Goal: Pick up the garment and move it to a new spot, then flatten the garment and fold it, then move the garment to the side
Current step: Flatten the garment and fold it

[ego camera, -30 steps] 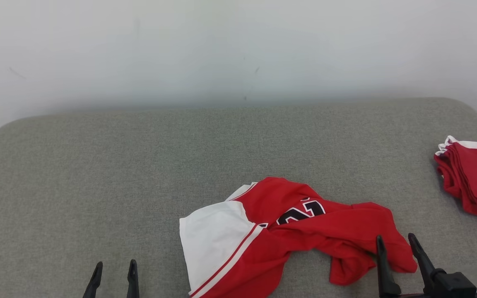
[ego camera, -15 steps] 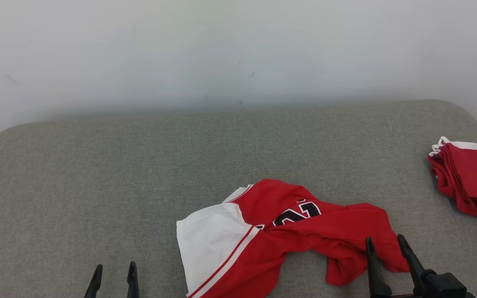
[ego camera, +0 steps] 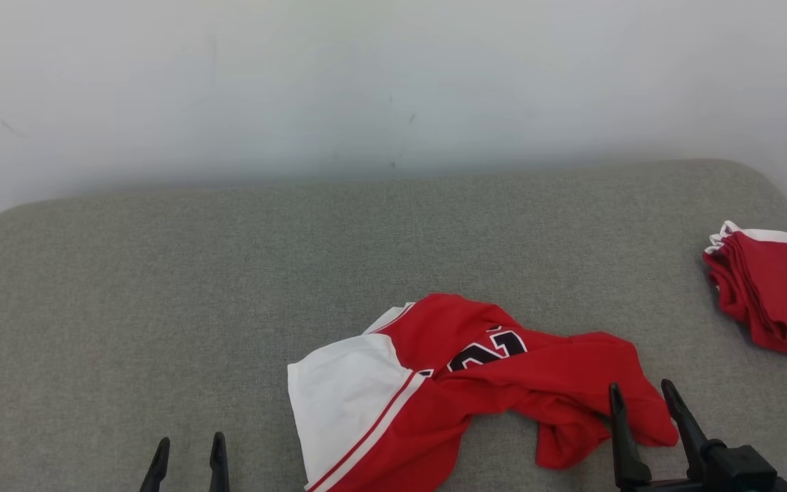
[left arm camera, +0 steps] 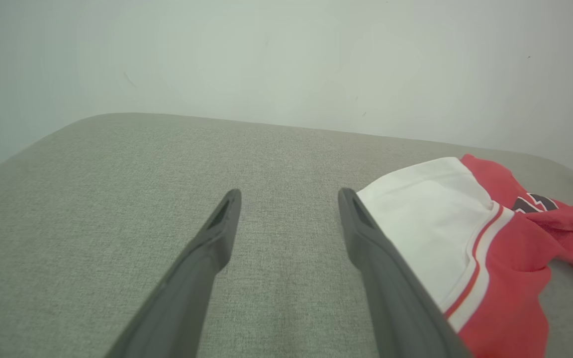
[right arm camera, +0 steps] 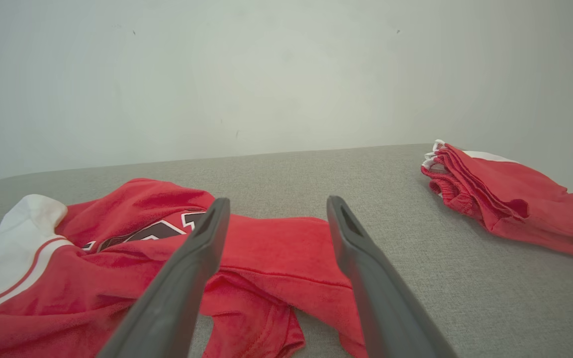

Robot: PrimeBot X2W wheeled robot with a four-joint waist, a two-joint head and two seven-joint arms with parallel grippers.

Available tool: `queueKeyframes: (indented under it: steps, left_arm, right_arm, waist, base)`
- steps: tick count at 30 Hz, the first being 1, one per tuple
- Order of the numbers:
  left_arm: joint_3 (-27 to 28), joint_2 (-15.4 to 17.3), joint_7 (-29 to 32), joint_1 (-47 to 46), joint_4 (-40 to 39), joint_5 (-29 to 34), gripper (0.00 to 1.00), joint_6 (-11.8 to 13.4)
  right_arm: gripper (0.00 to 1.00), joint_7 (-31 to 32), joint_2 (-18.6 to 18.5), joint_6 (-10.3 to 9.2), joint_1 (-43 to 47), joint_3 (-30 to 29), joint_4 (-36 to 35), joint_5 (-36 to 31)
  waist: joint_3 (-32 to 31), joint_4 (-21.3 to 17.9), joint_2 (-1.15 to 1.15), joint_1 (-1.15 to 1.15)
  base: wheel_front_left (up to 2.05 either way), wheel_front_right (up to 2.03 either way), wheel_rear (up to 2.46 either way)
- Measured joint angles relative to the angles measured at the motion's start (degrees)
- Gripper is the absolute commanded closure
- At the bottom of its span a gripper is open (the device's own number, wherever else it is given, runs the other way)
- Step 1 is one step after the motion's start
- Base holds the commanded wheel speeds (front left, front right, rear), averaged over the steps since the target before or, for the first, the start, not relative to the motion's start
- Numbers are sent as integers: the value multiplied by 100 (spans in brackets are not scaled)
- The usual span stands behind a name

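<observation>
The garment [ego camera: 475, 383], a red and white jersey with a dark number, lies crumpled on the near middle of the grey cushion [ego camera: 229, 273], well apart from the folded red pile [ego camera: 769, 294] at the right edge. It is judged light, soft and limp: it will sag and drag when lifted and will not hold a shape. Friction against the woven cushion is likely to be high. Take hold at an edge or hem, not the bunched centre. The right-hand red fold, and the white panel on the left, offer a clear pinch. The right gripper [ego camera: 640, 387] hovers with jaws spread wide and empty, its fingers over the garment's right edge. The left gripper [ego camera: 190, 441] is also spread wide and empty, over bare cushion just left of the white panel. Compared with one second ago, the whole head view has shifted slightly left, which indicates camera motion. The garment's crumple is unchanged, and both grippers remain spread.
</observation>
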Motion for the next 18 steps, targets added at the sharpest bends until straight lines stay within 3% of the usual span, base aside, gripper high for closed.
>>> queueKeyframes:
  steps: [7,12,18]
  left_arm:
    - [-32,1,0,-91,58,-357,0,-49]
    - [-182,30,59,-589,631,-844,0,-105]
    - [-414,169,1053,-1681,1646,-1189,0,-153]
  right_arm:
    - [0,109,-2,0,-109,75,-175,-124]
    - [0,417,-1,0,-230,78,-419,-349]
    - [0,534,-2,0,-302,5,-628,-393]
  waist:
    - [32,-14,0,0]
    - [65,-36,0,0]
    - [192,-110,1,0]
  base:
    - [0,0,0]
    - [0,0,0]
    - [0,0,0]
